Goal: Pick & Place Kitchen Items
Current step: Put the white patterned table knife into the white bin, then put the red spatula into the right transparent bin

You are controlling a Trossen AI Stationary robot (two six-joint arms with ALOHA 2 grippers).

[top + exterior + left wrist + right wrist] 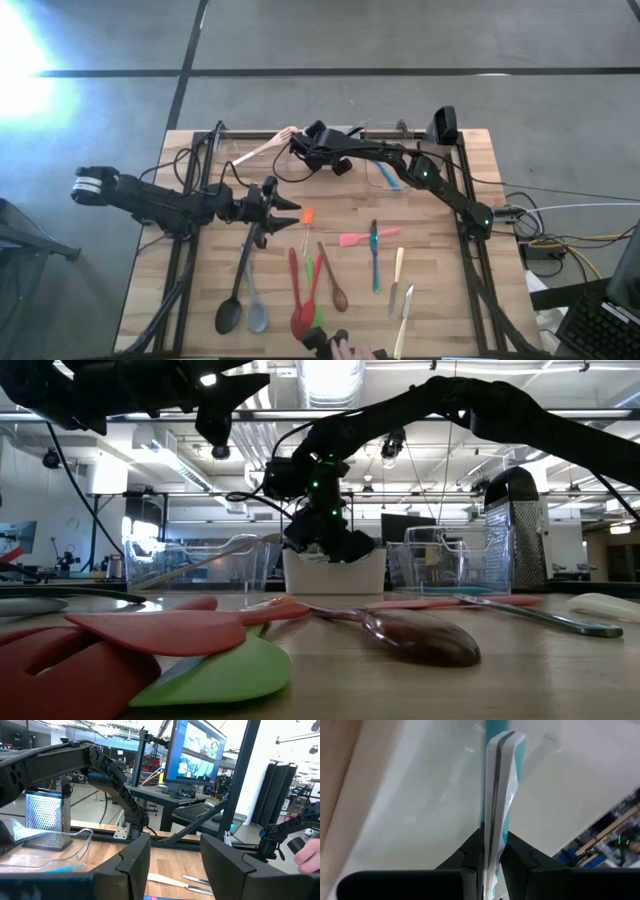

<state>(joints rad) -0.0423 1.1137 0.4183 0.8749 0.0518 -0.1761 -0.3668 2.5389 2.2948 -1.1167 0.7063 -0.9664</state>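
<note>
My right gripper (303, 143) is at the table's far side, over a white tub (335, 572), and is shut on a slim teal-and-white utensil (500, 790). My left gripper (288, 212) hovers open and empty over the middle of the table, and it also shows in the left wrist view (175, 865). Black (232, 300) and grey (254, 305) spoons, red spoons (298, 300), a wooden spoon (332, 278), a pink spatula (358, 239), a teal utensil (374, 258) and cream-handled cutlery (400, 290) lie flat on the near half of the table. My right gripper pinches the teal-and-white utensil between its two fingers (472, 862), on its flat sides (496, 835). The utensil runs lengthwise out past the fingertips over the white tub (410, 805). Its held end is hidden between the fingers.
A clear tub (250, 155) at the far left holds a wooden fork (268, 147). Another clear tub (385, 172) holds a blue utensil. A metal grater (443, 125) stands at the far right. A person's hand (350, 350) is at the near edge.
</note>
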